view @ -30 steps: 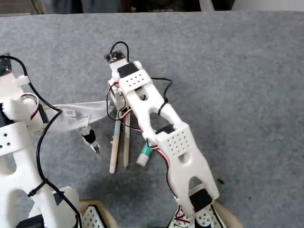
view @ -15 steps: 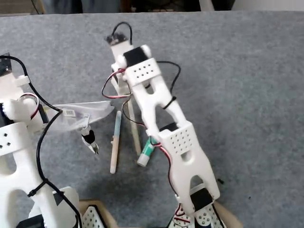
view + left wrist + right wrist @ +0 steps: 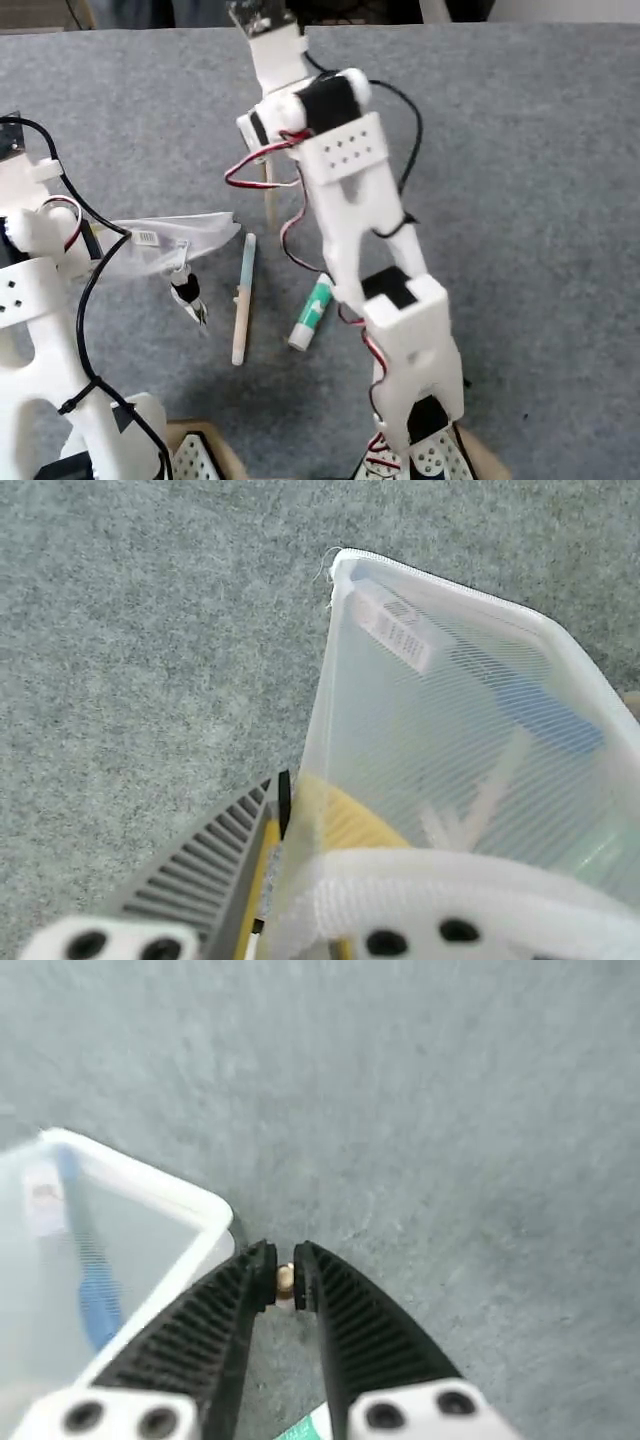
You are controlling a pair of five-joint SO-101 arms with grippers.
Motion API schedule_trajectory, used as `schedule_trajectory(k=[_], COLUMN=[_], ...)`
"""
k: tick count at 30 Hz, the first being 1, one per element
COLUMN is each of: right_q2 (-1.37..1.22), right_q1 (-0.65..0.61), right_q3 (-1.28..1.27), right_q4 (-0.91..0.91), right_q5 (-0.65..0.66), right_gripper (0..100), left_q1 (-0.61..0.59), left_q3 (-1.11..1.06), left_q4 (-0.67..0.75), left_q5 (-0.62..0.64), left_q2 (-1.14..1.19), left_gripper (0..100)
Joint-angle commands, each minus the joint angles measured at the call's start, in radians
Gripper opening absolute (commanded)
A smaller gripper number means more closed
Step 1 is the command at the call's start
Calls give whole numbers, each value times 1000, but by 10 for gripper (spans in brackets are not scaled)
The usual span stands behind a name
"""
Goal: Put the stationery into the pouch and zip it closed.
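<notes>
Pinching the pencil (image 3: 284,1280) by its very end, the right gripper (image 3: 282,1260) may let it swing and miss the mouth of the pouch (image 3: 130,1250) clamped in the left gripper (image 3: 285,805).

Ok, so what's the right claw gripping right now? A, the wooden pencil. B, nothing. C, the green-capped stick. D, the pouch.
A: the right claw is shut on the end of the wooden pencil, which hangs below it; the green-capped stick lies on the table, and the pouch is apart from this claw.
</notes>
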State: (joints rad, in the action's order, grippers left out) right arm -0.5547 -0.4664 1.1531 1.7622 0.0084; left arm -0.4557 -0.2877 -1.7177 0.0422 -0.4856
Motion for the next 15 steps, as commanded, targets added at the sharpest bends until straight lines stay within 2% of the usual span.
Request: schedule_trajectory(k=[1, 4, 15], right_q2=[148, 222, 469], right_q1=[-2, -5, -135], right_q3=[47, 47, 53], right_q4=[5, 5, -2], right_q5=[11, 11, 11], right_gripper=[12, 12, 12], left_q1=[-47, -47, -47], left_q3=[-71, -71, -71], left_q4=[-11, -11, -9], left_q5=[-2, -3, -3], left_q2=[78, 78, 77], left_gripper=[29, 29, 29])
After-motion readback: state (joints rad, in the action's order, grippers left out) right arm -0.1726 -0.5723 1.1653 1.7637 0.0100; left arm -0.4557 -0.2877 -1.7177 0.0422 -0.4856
